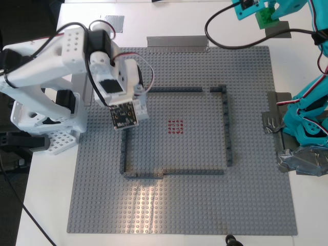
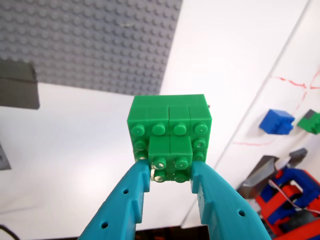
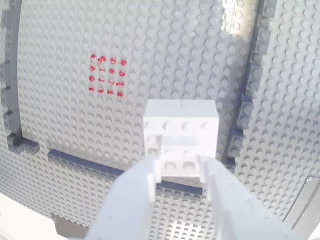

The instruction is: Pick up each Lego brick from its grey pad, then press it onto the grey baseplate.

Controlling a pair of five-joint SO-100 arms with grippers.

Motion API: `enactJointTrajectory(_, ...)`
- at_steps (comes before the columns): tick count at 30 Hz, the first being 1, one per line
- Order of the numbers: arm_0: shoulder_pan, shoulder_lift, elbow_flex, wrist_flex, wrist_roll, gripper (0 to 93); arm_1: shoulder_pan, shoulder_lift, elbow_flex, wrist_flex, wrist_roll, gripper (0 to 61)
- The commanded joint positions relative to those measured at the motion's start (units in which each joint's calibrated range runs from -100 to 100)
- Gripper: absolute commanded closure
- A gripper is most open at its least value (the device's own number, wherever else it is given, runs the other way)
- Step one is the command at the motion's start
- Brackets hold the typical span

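Pincer one (image 2: 170,172): green brick (image 2: 170,130), off-plate | pincer two (image 3: 180,177): white brick (image 3: 181,135), over baseplate (image 3: 150,40)

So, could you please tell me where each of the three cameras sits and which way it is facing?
Exterior view: overhead, looking down on the grey baseplate; a white arm and a teal arm both show.
First wrist view: on the teal arm, looking along my first gripper, which clamps the green brick over white table.
Second wrist view: on the white arm, looking along my second gripper, holding the white brick.
Shared: exterior and second wrist views both show the red-marked studs.
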Motion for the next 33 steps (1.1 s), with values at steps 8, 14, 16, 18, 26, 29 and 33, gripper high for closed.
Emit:
enactJointTrajectory(8,-7.19,-15.36,19.20,0.70,2.67,92.7,4.26,10.09,-1.10,-14.28,-1.95,56.5)
enactJointTrajectory(14,-13.21,-18.36,22.36,0.70,2.67,92.7,4.26,17.13,-3.54,-18.92,-4.05,56.5)
enactJointTrajectory(16,-15.02,-19.14,22.36,0.70,2.67,92.7,4.19,19.19,-4.26,-19.73,-4.40,56.5)
enactJointTrajectory(18,-16.76,-19.82,22.36,0.70,2.67,92.7,3.97,20.73,-4.98,-20.63,-4.54,56.5)
enactJointTrajectory(26,-22.13,-21.28,22.45,0.70,3.40,92.7,2.02,23.91,-10.22,-20.87,-4.88,56.5)
enactJointTrajectory(29,-22.78,-21.28,22.45,0.70,4.23,92.7,1.22,24.68,-10.85,-20.95,-4.98,56.5)
enactJointTrajectory(33,-22.86,-21.54,24.52,0.70,6.57,92.7,0.49,25.37,-10.31,-21.68,-5.08,56.5)
